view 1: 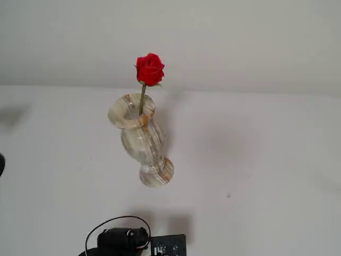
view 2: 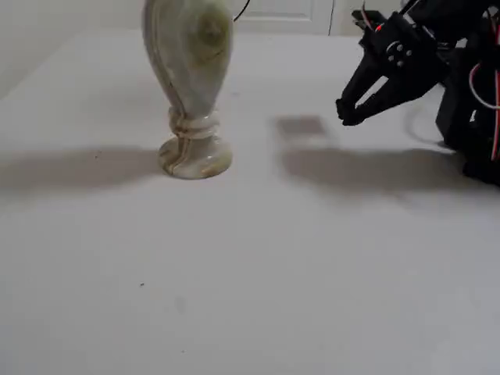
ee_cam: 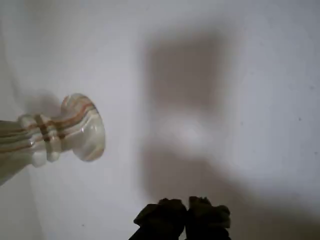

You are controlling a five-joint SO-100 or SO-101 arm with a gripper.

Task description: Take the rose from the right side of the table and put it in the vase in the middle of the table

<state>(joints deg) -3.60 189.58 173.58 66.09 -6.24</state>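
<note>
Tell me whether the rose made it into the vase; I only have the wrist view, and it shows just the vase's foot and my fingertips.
Observer: Yes. In a fixed view the rose stands in the vase, its stem going down into the mouth.
Operator: Report the gripper.
Observer: In the other fixed view the gripper hangs above the table, well right of the vase, fingertips together, holding nothing.
Operator: Check the vase is upright.
Observer: That same view shows it standing on its round foot.
</note>
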